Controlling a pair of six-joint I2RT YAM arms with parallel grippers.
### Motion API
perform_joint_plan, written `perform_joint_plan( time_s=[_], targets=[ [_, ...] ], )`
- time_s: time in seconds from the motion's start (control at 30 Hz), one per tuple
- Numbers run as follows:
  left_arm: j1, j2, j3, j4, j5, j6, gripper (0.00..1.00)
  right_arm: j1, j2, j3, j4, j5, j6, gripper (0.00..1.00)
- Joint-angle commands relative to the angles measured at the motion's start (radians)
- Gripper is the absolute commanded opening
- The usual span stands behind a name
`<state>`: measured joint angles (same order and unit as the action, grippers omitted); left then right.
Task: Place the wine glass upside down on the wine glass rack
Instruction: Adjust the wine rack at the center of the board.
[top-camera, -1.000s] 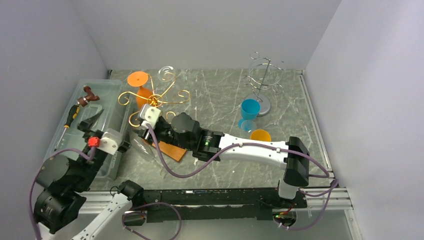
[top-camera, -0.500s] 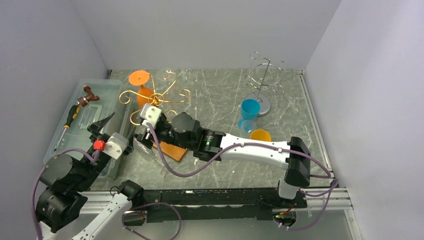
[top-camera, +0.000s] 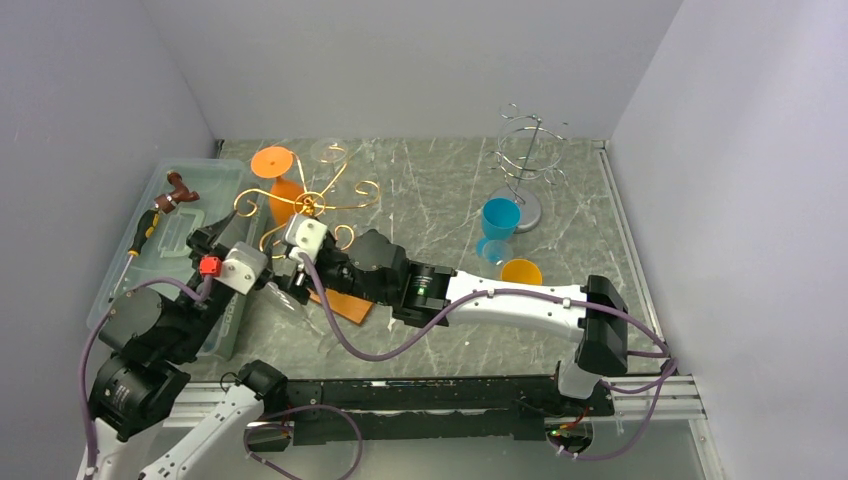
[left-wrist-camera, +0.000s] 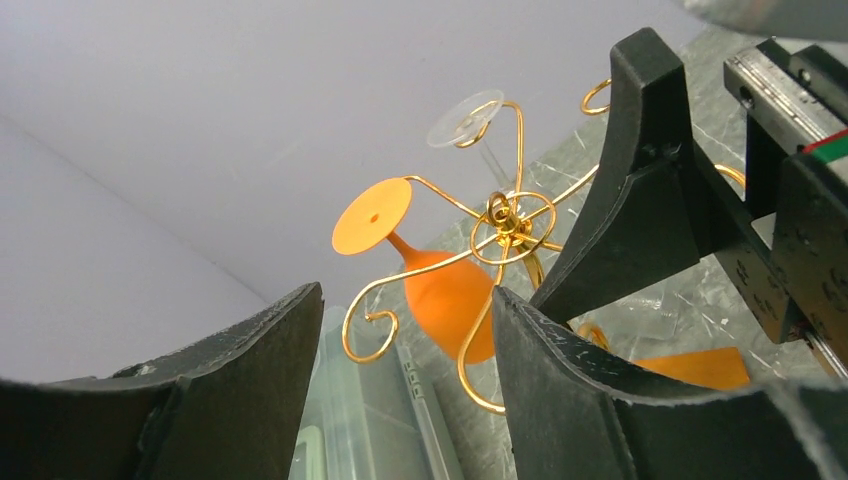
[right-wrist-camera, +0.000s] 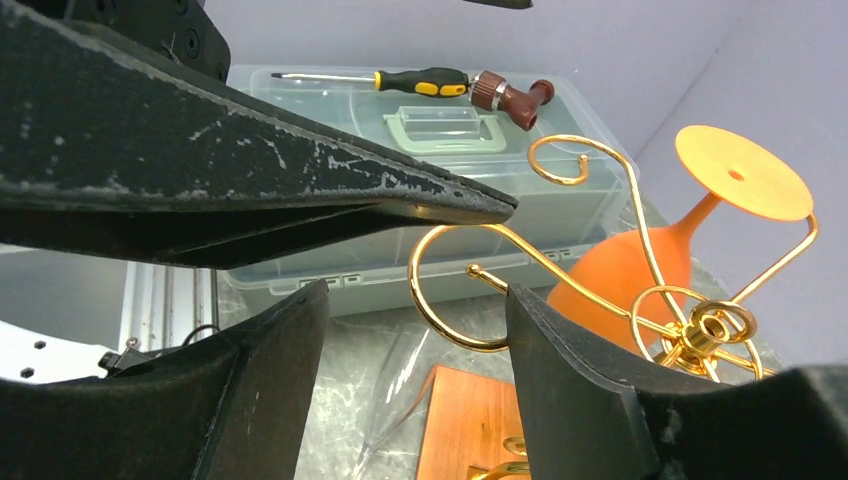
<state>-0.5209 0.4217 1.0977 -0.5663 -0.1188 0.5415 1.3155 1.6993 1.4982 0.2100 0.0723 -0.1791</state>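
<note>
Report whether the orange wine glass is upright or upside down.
Upside down. The orange wine glass shows its flat foot on top and its bowl hanging below, at an arm of the gold rack.

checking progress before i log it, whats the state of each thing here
left end effector: open
right end effector: open
orange wine glass: hung upside down on gold rack
clear wine glass: hung upside down on gold rack
loose wine glass: off the rack, pose unclear
silver rack: empty
toolbox: lid shut
</note>
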Motion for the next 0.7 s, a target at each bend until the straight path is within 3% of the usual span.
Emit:
perform_joint_plan(
  time_s=[0.0,0.47,0.67],
  targets=[
    [-0.005,-0.02,-0.015,0.021,0.022,-0.009,0.68,-0.022,0.037,-0.08,-0.279,0.064,0.059,0.67],
    [-0.017,-0.075,-0.145,-0.047,-0.004,-0.012,0.62,-0.021,0.053,-0.13,-0.242,0.011,0.091,0.68],
    [-0.019,-0.082,-0.157,-0.074,0.005,0.003,0.54,-0.018,0.026,-0.164,-0.202,0.005,0.081,0.79]
  ],
)
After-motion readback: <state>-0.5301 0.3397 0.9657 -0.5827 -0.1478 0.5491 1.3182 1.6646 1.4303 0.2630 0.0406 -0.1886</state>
